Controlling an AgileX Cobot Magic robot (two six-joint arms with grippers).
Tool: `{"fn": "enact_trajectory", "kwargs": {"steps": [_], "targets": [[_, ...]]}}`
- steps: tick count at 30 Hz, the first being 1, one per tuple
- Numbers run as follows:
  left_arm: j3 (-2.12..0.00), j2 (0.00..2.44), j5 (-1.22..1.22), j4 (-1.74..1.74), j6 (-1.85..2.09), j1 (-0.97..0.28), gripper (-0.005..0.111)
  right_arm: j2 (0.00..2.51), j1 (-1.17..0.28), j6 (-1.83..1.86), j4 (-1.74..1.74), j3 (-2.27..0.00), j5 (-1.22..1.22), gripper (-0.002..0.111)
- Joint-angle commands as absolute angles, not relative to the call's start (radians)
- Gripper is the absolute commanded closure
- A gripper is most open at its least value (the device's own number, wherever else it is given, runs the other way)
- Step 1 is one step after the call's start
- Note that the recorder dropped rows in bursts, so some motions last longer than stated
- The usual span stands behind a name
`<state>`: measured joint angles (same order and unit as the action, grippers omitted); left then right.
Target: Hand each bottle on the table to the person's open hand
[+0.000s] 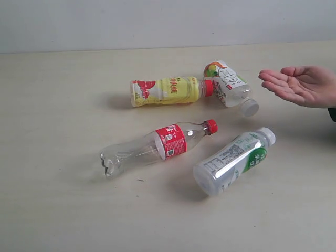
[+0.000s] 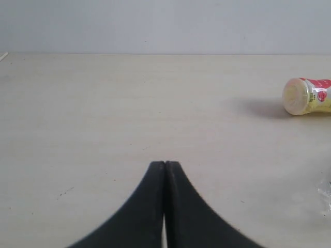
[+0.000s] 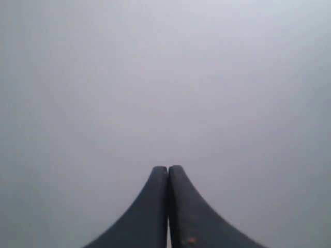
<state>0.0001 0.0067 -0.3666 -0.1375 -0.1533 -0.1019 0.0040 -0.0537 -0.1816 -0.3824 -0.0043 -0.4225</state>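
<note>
Several bottles lie on their sides on the pale table. The yellow bottle with a red cap is at the back; its base also shows in the left wrist view. A white-capped bottle lies beside it. The clear bottle with red label and cap is in the middle, and a white-capped green-label bottle lies to its right. The person's open hand hovers palm up at the right edge. My left gripper is shut over bare table. My right gripper is shut, facing only grey. Neither gripper appears in the exterior view.
A pale grey wall runs behind the table's far edge. A glint of clear plastic shows at the edge of the left wrist view. A few tiny dark specks dot the tabletop.
</note>
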Motion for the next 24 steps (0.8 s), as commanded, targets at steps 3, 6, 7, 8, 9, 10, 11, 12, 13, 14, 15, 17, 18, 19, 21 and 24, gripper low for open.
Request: {"fn": "enact_trajectory", "kwargs": {"steps": [3, 6, 7, 8, 9, 10, 11, 12, 13, 14, 15, 17, 18, 19, 21, 24], "targets": [[0.000, 0.000, -0.360, -0.136, -0.157, -0.100, 0.107, 0.168, -0.055, -0.318, -0.406, -0.280, -0.520, 0.108], [0.000, 0.000, -0.360, -0.136, -0.157, -0.100, 0.107, 0.414, -0.055, -0.192, -0.167, -0.567, -0.224, 0.108], [0.000, 0.000, -0.360, -0.136, -0.157, -0.100, 0.107, 0.485, -0.057, -0.181, -0.077, -0.650, -0.107, 0.108], [0.000, 0.000, -0.360, -0.136, -0.157, -0.100, 0.107, 0.558, -0.057, -0.176, 0.014, -0.732, 0.019, 0.108], [0.000, 0.000, -0.360, -0.136, -0.157, -0.100, 0.107, 0.616, -0.059, -0.164, 0.105, -0.796, 0.124, 0.108], [0.000, 0.000, -0.360, -0.136, -0.157, -0.100, 0.107, 0.687, -0.068, -0.137, 0.158, -0.870, 0.241, 0.108], [0.000, 0.000, -0.360, -0.136, -0.157, -0.100, 0.107, 0.756, -0.078, -0.095, 0.187, -0.935, 0.347, 0.108], [0.000, 0.000, -0.360, -0.136, -0.157, -0.100, 0.107, 0.821, -0.091, -0.042, 0.205, -0.991, 0.423, 0.108], [0.000, 0.000, -0.360, -0.136, -0.157, -0.100, 0.107, 0.880, -0.109, 0.054, 0.214, -1.040, 0.509, 0.108], [0.000, 0.000, -0.360, -0.136, -0.157, -0.100, 0.107, 0.933, -0.133, 0.160, 0.201, -1.082, 0.583, 0.108], [0.000, 0.000, -0.360, -0.136, -0.157, -0.100, 0.107, 0.972, -0.154, 0.267, 0.181, -1.110, 0.646, 0.108], [0.000, 0.000, -0.360, -0.136, -0.157, -0.100, 0.107, 1.077, -0.241, 0.610, 0.044, -1.165, 0.793, 0.108], [0.000, 0.000, -0.360, -0.136, -0.157, -0.100, 0.107, 1.105, -0.275, 0.735, 0.000, -1.167, 0.842, 0.108], [0.000, 0.000, -0.360, -0.136, -0.157, -0.100, 0.107, 1.163, -0.340, 0.985, -0.090, -1.162, 0.953, 0.108], [0.000, 0.000, -0.360, -0.136, -0.157, -0.100, 0.107, 1.249, -0.416, 1.297, -0.141, -1.140, 1.107, 0.108], [0.000, 0.000, -0.360, -0.136, -0.157, -0.100, 0.107, 1.357, -0.491, 1.398, -0.141, -1.131, 1.121, 0.093]]}}
